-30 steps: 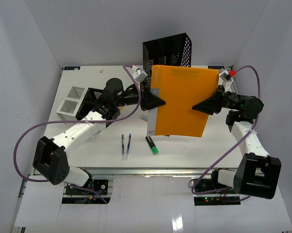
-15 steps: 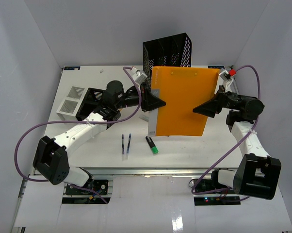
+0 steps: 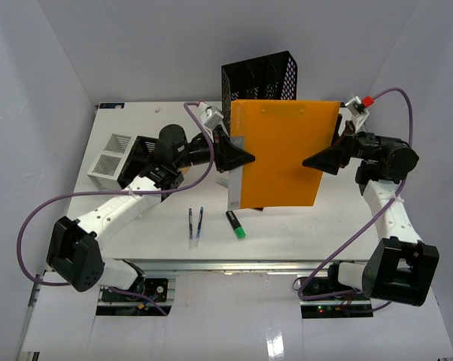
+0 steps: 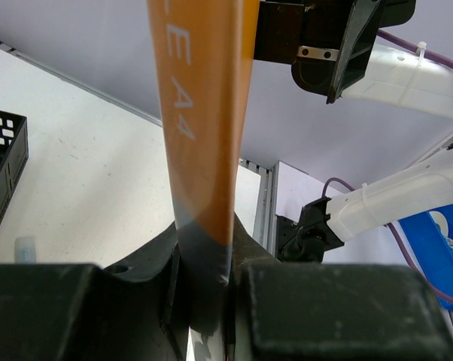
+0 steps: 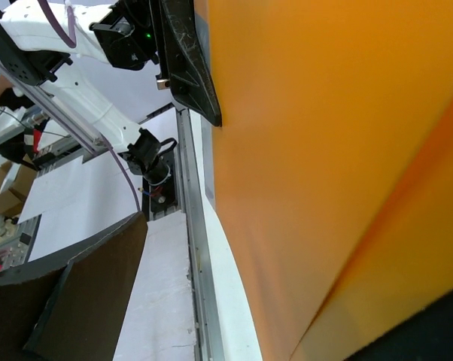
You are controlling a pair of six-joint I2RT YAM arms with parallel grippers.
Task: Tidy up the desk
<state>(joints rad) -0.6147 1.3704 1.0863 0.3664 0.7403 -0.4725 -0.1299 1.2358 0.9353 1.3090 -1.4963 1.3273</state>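
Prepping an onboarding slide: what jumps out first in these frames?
The big orange folder dominates, held up above the middle of the desk. Its left edge is clamped in the left gripper, while the right gripper stands open at its right edge. Behind it, at the far edge, is a black mesh file holder; two pens and a green-capped marker lie near the front.
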